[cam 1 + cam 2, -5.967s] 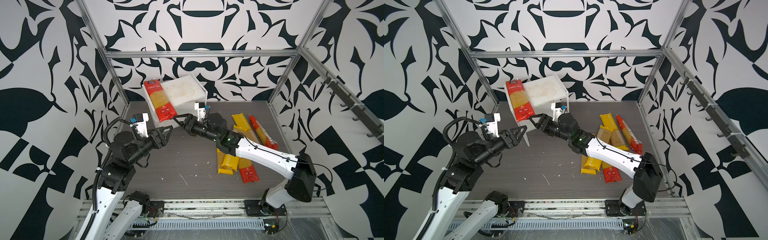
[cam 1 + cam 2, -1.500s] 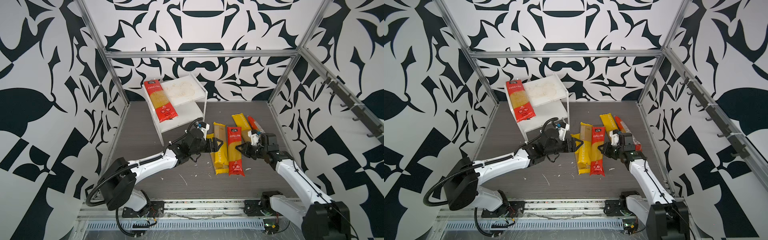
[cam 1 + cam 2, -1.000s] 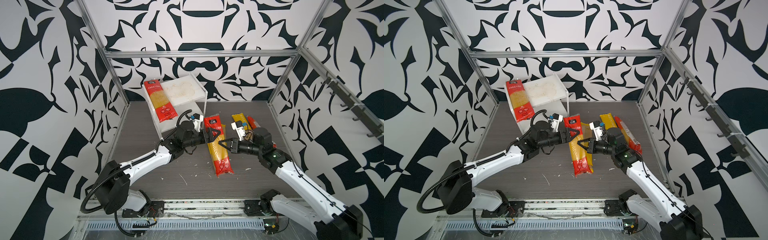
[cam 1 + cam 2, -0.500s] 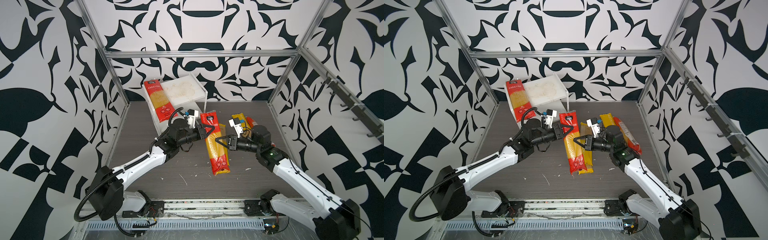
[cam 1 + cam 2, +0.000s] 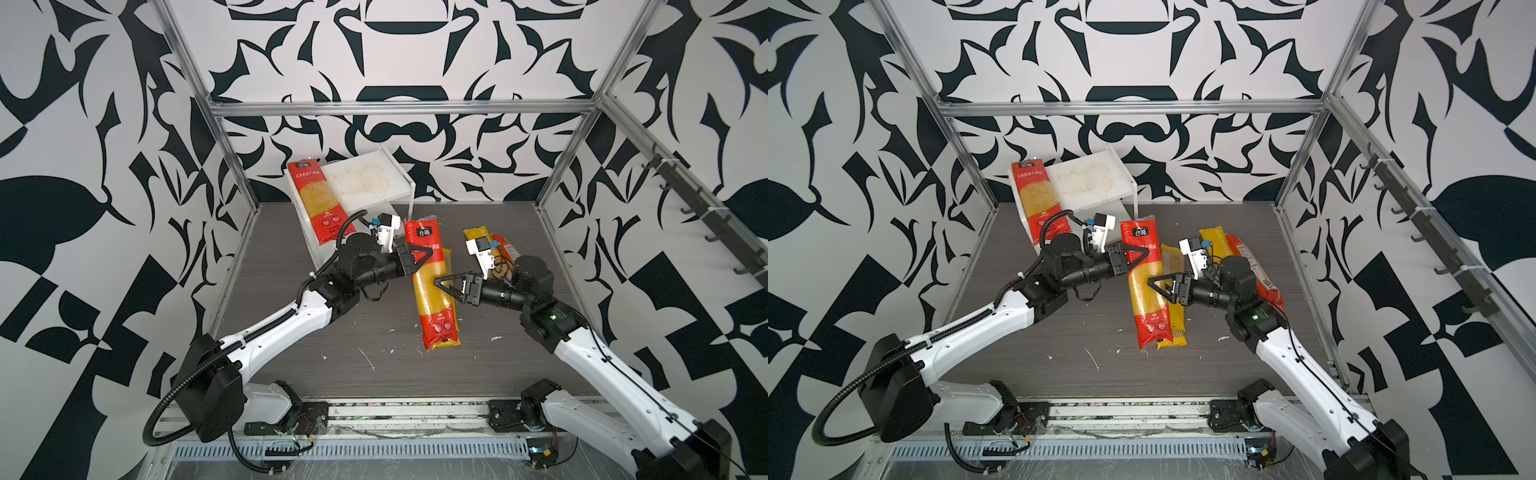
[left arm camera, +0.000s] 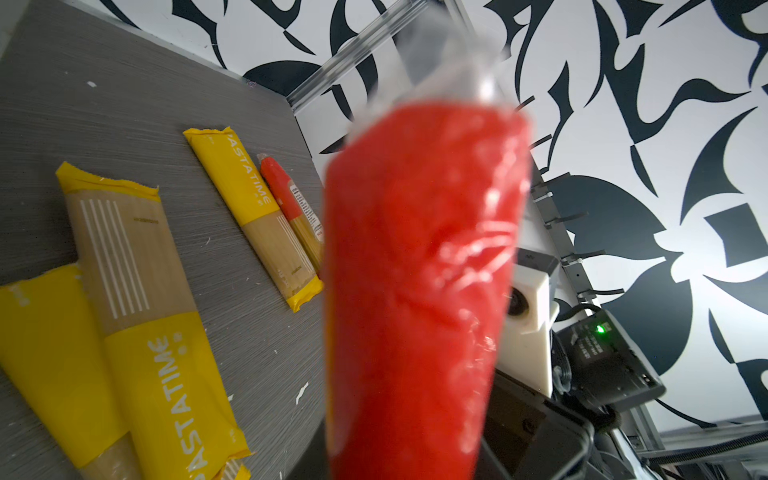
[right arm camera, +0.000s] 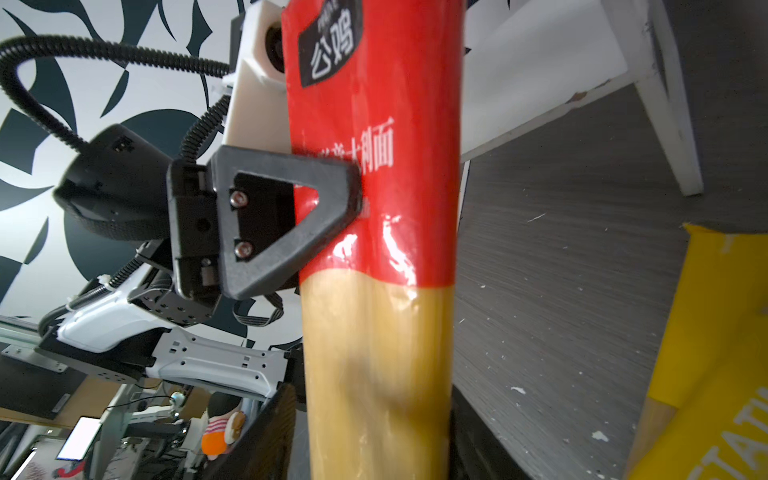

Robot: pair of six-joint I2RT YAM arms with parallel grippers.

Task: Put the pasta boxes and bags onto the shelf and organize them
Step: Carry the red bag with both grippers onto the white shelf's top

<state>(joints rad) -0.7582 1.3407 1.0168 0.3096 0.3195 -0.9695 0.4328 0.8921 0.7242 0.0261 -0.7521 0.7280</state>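
Glossy red spaghetti pack with clear middle (image 5: 432,291): clamped at its upper red band between the closed jaws of the left gripper (image 5: 426,255). Right gripper (image 5: 444,284) jaws parted, straddling the clear middle below. White two-tier shelf (image 5: 365,183) set just behind the left gripper.

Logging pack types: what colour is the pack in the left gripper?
The pack is red with a clear middle showing yellow spaghetti; best in the right wrist view.
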